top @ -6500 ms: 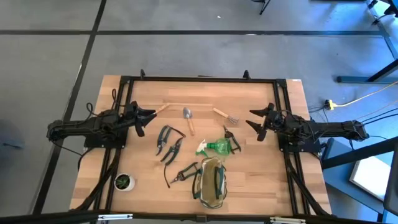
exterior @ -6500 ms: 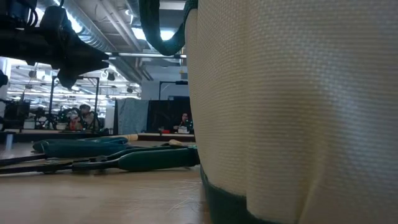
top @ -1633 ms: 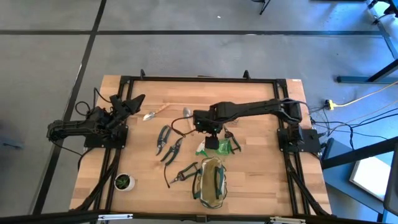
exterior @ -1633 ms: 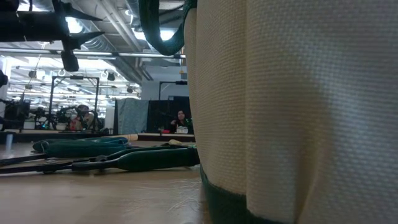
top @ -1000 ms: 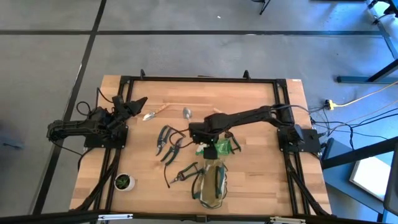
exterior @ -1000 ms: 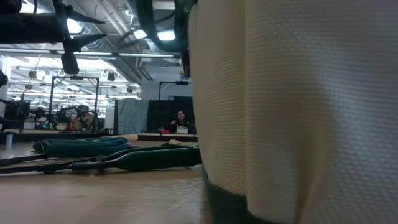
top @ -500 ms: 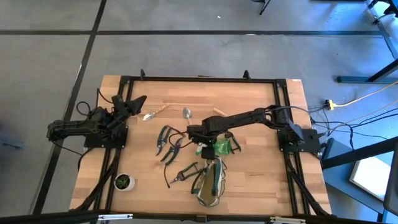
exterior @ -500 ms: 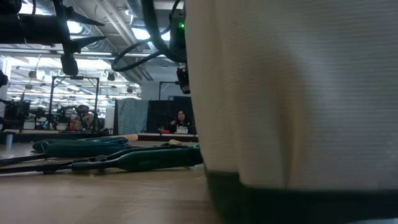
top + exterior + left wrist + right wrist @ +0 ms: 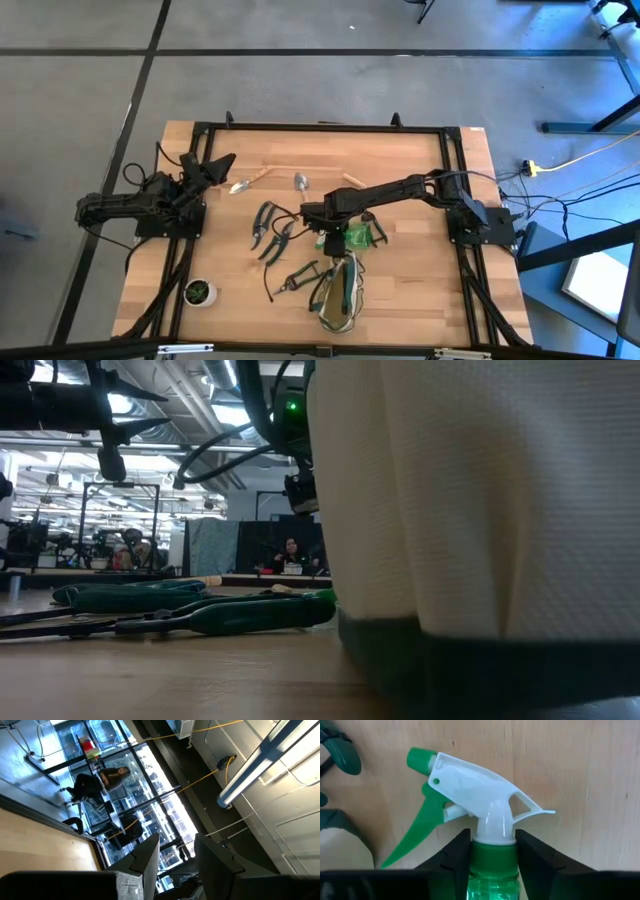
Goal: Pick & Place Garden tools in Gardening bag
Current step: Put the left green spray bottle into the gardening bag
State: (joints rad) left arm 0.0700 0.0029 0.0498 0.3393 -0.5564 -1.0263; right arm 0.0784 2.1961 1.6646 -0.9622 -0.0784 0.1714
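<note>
right tool (image 9: 492,851) grasping 1 spray bottle (image 9: 485,827) | left tool (image 9: 176,851) released | shears: 4 pairs

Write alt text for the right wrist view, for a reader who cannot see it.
Close-up of the green spray bottle lying on the wooden table, its neck between the two dark fingers of the right gripper. Its white trigger head with a green nozzle and lever points to the left.
</note>
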